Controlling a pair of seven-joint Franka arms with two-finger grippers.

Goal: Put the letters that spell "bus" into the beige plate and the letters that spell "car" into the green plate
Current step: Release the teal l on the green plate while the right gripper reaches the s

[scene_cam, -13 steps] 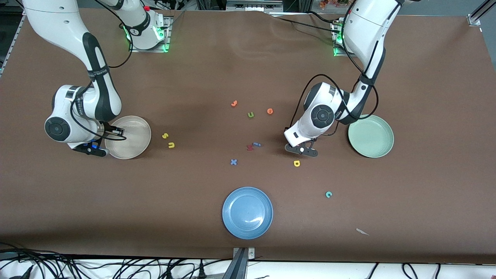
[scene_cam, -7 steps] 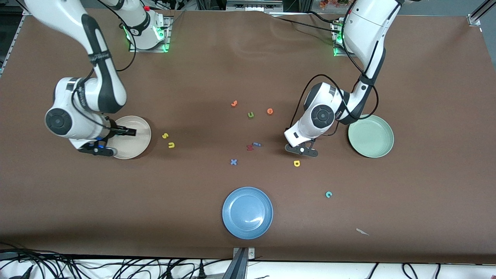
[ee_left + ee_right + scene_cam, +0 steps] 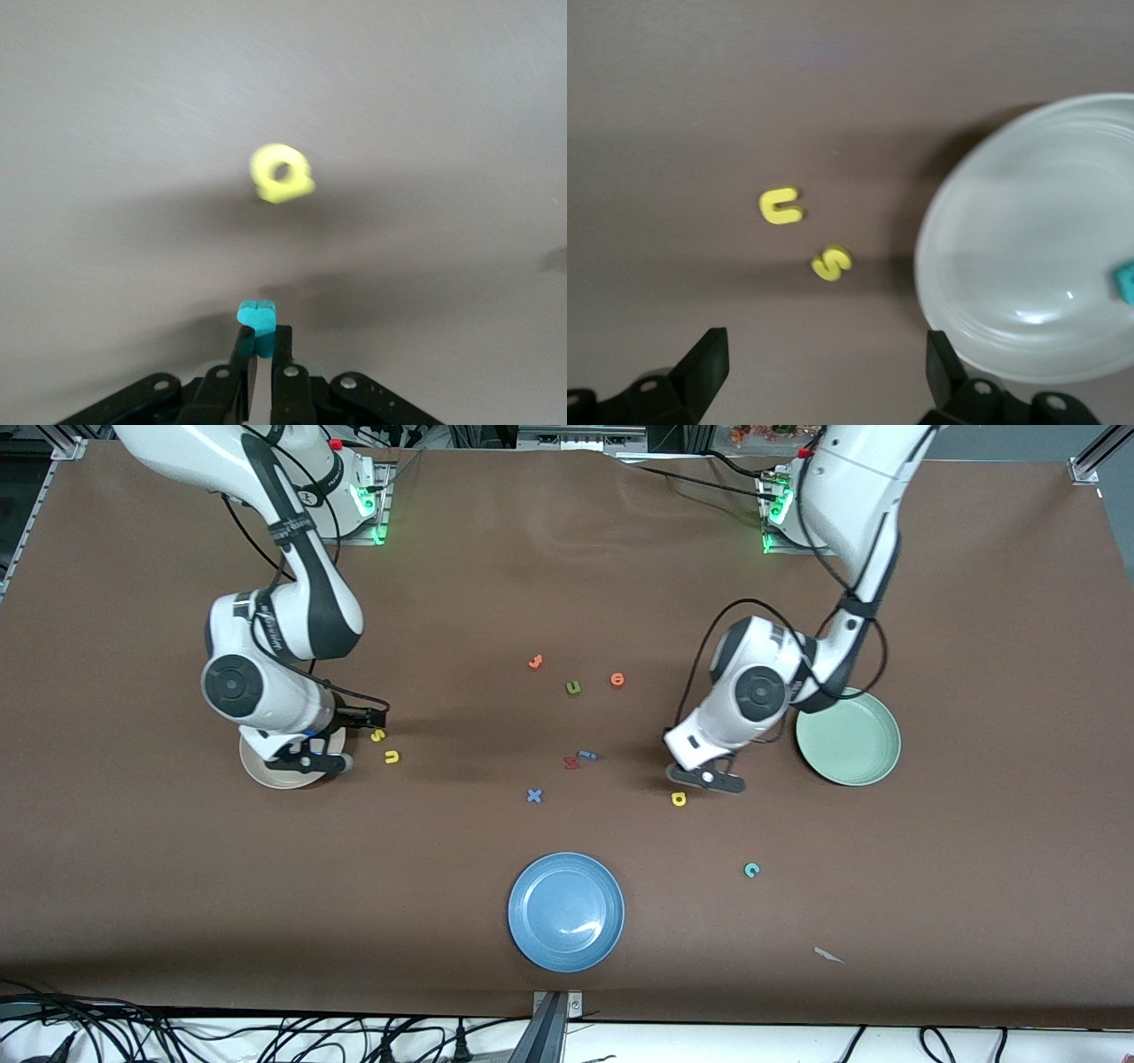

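Note:
My left gripper (image 3: 706, 779) (image 3: 261, 332) is shut on a small light-teal letter (image 3: 257, 314), the "r", low over the table beside the yellow "a" (image 3: 679, 799) (image 3: 282, 173). The teal "c" (image 3: 751, 870) lies nearer the front camera. The green plate (image 3: 848, 735) has nothing in it. My right gripper (image 3: 306, 762) (image 3: 824, 367) is open over the beige plate's (image 3: 266, 772) (image 3: 1028, 221) edge, and its arm hides most of the plate. A teal letter (image 3: 1125, 283) lies in that plate. The yellow "s" (image 3: 378, 735) (image 3: 831, 263) and "u" (image 3: 391, 757) (image 3: 780, 205) lie just beside it.
A blue plate (image 3: 566, 911) sits near the front edge. Mid-table lie two orange letters (image 3: 535, 662) (image 3: 617, 680), an olive "u" (image 3: 574, 687), a red letter (image 3: 571, 763) touching a blue one (image 3: 586, 755), and a blue "x" (image 3: 534, 796). A white scrap (image 3: 828, 955) lies toward the left arm's end.
My right gripper opened and swung across the beige plate toward the yellow "s" and "u". My left gripper closed on the teal letter and shifted slightly toward the green plate.

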